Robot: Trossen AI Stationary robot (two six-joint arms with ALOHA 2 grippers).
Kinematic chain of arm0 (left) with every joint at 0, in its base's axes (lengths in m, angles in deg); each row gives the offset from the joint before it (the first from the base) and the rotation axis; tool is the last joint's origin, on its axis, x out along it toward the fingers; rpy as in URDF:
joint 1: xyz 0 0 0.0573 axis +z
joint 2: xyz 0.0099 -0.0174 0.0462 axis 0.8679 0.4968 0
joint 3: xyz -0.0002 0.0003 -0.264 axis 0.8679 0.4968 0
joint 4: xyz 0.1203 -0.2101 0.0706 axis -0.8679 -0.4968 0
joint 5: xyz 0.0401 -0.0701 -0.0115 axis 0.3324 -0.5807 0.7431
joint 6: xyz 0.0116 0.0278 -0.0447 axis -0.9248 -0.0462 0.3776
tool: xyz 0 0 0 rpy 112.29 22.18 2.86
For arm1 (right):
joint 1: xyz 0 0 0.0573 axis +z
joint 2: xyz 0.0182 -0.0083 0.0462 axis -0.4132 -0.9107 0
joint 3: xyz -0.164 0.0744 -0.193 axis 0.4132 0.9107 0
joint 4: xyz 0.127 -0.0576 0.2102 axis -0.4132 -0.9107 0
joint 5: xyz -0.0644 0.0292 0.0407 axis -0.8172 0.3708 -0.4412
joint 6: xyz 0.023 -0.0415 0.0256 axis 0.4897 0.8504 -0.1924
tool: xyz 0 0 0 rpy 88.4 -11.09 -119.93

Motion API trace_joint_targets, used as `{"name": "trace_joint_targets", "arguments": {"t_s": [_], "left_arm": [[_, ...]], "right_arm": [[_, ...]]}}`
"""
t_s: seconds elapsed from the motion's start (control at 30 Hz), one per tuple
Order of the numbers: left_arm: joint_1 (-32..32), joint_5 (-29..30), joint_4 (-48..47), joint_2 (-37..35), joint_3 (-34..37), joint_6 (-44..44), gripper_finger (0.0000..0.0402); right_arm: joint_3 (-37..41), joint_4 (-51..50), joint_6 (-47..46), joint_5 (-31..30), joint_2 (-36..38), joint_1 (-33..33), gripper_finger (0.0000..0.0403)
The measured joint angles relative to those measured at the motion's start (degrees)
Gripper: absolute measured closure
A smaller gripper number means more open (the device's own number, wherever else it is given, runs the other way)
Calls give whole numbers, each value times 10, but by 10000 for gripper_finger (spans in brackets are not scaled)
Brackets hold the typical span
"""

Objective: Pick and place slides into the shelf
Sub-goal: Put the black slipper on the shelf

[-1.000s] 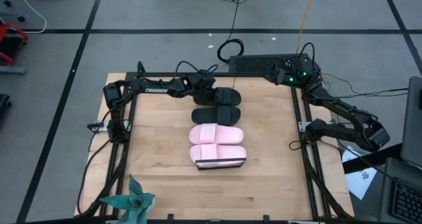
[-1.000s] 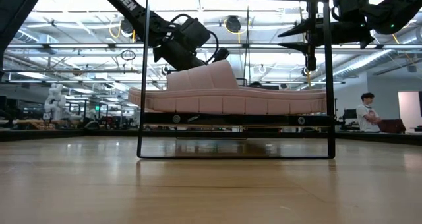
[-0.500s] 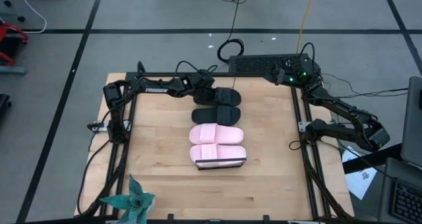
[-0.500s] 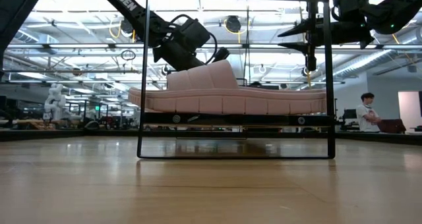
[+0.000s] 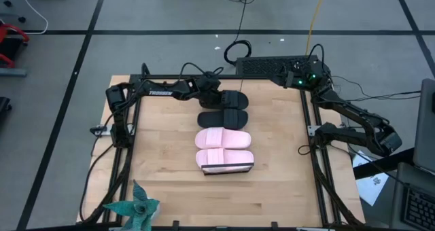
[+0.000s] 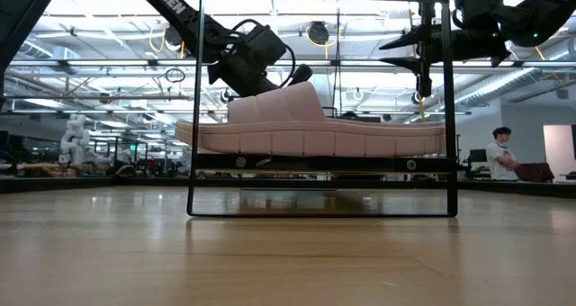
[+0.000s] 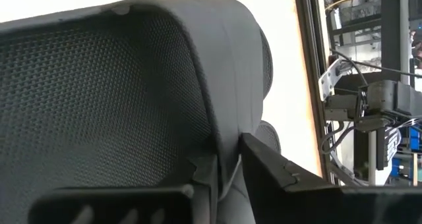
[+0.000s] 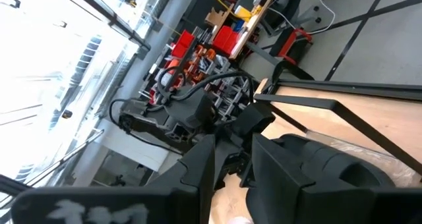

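High view: all four slides lined on the shelf (image 5: 225, 169) | left gripper (image 5: 216, 95) at the far black slide (image 5: 230, 100), grip unclear | right gripper (image 5: 293, 79) waits at the far edge, fingers unclear | nearly finished

Two dark arms (image 5: 163, 90), white lettering, black cables, green light.

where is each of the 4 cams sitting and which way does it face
high view: above the table, looking straight down; shows both arms, the left tool at the far black slide, the right tool parked at the far right corner.
low view: at tabletop height, looking level through the shelf into the room; both arms enter from above.
left wrist view: on the left arm, pressed close against the black slide's strap, own fingers at the bottom.
right wrist view: on the right arm, looking across at the left arm.
Shared: high and low both show the pink slide.
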Motion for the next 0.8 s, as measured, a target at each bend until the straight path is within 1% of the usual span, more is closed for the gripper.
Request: {"name": "trace_joint_targets", "arguments": {"t_s": [0.27, 0.8], "left_arm": [[4, 6, -23, -19, 1, -20, 315], [5, 5, -29, -21, 1, -19, 314]], "right_arm": [[0, 0, 0, 0, 0, 0, 310], [0, 2, -1, 1, 0, 0, 310]]}}
